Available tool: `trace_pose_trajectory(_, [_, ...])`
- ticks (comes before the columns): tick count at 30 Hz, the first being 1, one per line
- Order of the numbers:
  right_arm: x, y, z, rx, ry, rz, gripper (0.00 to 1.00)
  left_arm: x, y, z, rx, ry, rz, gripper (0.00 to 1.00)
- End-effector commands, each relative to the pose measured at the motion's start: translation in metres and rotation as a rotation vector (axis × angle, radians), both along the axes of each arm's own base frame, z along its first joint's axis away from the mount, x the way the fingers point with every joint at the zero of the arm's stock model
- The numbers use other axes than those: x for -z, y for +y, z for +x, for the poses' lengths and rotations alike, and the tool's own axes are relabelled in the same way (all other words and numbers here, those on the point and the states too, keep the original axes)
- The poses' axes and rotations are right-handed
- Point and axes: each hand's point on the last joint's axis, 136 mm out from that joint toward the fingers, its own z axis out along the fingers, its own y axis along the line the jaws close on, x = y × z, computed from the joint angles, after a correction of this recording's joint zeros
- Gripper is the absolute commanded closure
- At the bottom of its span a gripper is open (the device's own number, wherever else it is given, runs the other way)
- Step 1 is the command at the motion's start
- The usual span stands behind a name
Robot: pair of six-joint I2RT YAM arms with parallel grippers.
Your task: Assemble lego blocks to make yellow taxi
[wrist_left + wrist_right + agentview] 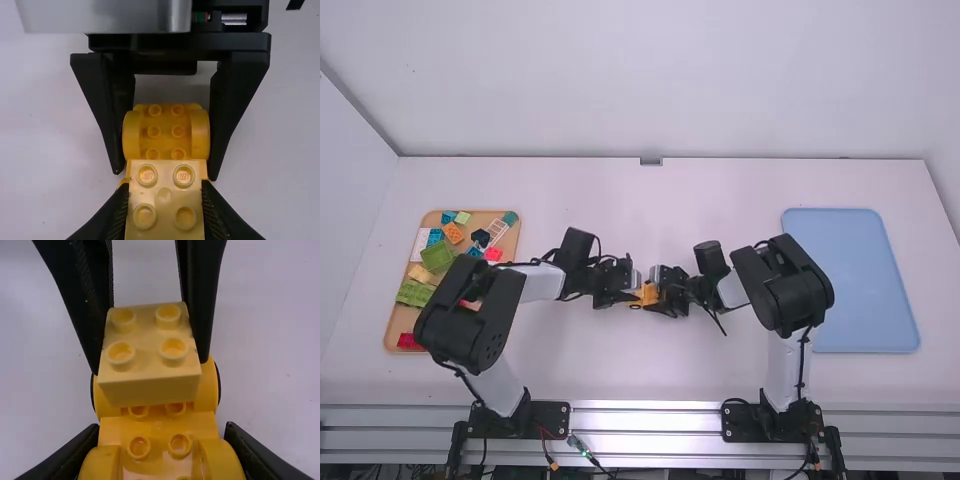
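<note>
High view: with left gripper [634,296], grips pale yellow two-by-two block [147,347] over one end of yellow wheeled base [159,431], contact unclear; with right gripper [658,292], clamps base by both sides, wooden tray [393,318] well left of base.

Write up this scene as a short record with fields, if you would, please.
left gripper: closed on the pale yellow block
right gripper: closed on the orange-yellow car base
block: two-by-two studs, studs up, over one end of the car base
block pressed home: cannot tell
place of work: middle of the white table, between the arms
parts supply: wooden tray on the left, holding mixed coloured blocks
right side: light blue tray
</note>
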Motion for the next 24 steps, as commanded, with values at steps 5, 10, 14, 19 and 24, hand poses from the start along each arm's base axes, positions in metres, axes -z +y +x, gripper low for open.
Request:
trace_pose_trajectory(5, [0.0088, 0.0015, -0.0043, -0.003, 0.010, -0.032, 0.46, 0.0021, 0.0000, -0.0020, 0.004, 0.016, -0.009, 0.98])
trace_pose_trajectory(10, [0.0077, 0.0034, -0.0043, -0.008, 0.002, -0.027, 0.46, 0.0029, 0.0000, -0.0023, 0.004, 0.019, -0.009, 0.98])
trace_pose_trajectory(14, [0.0076, 0.0018, -0.0027, -0.002, 0.001, -0.027, 0.45, 0.0077, -0.0001, -0.0021, 0.004, 0.025, -0.007, 0.98])
trace_pose_trajectory(19, [0.0078, -0.0004, 0.0002, 0.009, -0.002, -0.029, 0.45, 0.0096, 0.0000, -0.0023, 0.004, 0.032, -0.005, 0.98])
trace_pose_trajectory(24, [0.0092, -0.0013, 0.0020, 0.017, -0.008, -0.039, 0.46, 0.0088, -0.0001, -0.0007, 0.002, 0.028, -0.003, 0.98])
